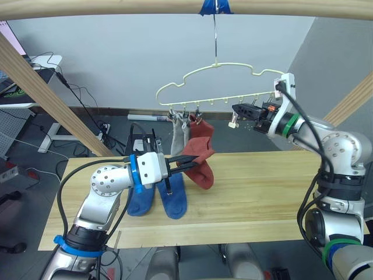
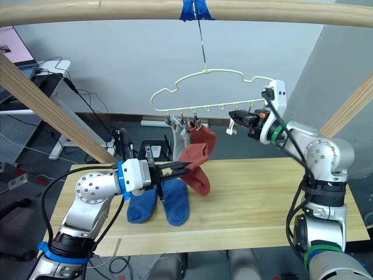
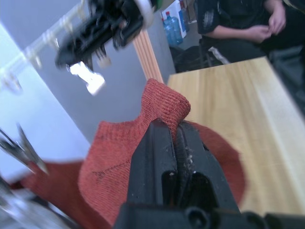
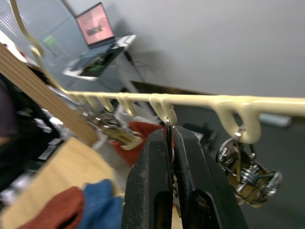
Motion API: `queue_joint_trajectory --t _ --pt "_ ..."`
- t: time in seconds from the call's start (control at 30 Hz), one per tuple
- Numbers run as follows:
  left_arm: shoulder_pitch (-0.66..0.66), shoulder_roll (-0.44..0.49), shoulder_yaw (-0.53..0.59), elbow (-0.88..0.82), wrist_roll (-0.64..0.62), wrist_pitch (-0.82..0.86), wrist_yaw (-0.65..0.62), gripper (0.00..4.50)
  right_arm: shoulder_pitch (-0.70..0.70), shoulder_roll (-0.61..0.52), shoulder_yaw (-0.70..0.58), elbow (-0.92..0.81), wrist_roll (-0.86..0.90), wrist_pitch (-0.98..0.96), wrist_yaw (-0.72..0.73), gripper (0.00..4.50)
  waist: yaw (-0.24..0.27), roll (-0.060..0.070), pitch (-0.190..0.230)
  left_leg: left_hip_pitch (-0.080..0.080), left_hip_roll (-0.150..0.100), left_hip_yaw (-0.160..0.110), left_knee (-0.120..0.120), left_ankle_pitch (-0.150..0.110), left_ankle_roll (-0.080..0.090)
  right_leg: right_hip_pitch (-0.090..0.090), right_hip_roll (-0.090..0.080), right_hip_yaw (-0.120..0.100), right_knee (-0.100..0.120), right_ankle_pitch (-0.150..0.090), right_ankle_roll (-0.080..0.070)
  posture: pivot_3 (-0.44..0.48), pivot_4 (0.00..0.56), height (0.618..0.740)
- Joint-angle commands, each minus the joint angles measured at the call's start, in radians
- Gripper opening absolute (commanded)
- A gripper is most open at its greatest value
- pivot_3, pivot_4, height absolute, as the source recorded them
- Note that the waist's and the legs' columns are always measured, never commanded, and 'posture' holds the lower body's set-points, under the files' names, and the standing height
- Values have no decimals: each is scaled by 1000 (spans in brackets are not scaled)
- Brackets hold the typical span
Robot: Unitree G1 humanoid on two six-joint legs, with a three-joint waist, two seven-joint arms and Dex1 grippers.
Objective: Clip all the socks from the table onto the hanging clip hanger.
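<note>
Two blue socks (image 1: 157,201) lie flat on the surface (image 1: 262,192), just below my left claw (image 1: 187,163). I see that claw pinched tight on a rust-red sock (image 1: 201,169), holding it raised above the wood. Beyond its fingertips hangs the clip hanger (image 1: 215,87), where a second rust-red sock (image 1: 201,129) and two light grey socks (image 1: 178,135) are already clipped. My right claw (image 1: 236,109) sits at the hanger's lower bar, fingers closed on the wire of one metal clip (image 4: 167,131). A person (image 3: 243,24) sits beyond the surface's far end.
</note>
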Motion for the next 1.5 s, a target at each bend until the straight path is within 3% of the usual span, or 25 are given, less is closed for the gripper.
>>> queue_joint_trajectory --t 0.03,0.23,0.53,1.03,1.5 --pt "-31 -30 -37 46 107 -152 63 22 -49 51 -114 -1 122 151 -92 0 -1 0 0 0 0 0 0 0 0 0 0 0 0 0 0 -123 251 740" --pt "-104 -64 -49 120 187 -249 152 22 -102 162 -266 -4 235 320 -248 0 -3 0 0 0 0 1 0 0 0 -1 0 0 1 0 0 -131 254 740" --pt "-149 -65 -64 166 204 -295 200 22 -122 218 -339 -13 266 373 -350 0 -13 0 0 0 0 1 0 0 0 -1 0 1 4 0 0 -136 248 740" --pt "-168 -68 -83 171 210 -313 233 22 -116 276 -371 -28 341 392 -453 0 -27 0 0 1 0 1 1 1 2 -3 0 1 10 0 0 -137 237 740" --pt "-178 -63 -84 178 213 -310 251 22 -101 271 -349 -33 346 384 -462 0 -27 0 0 1 0 1 1 1 2 -3 0 1 11 0 0 -132 243 740"
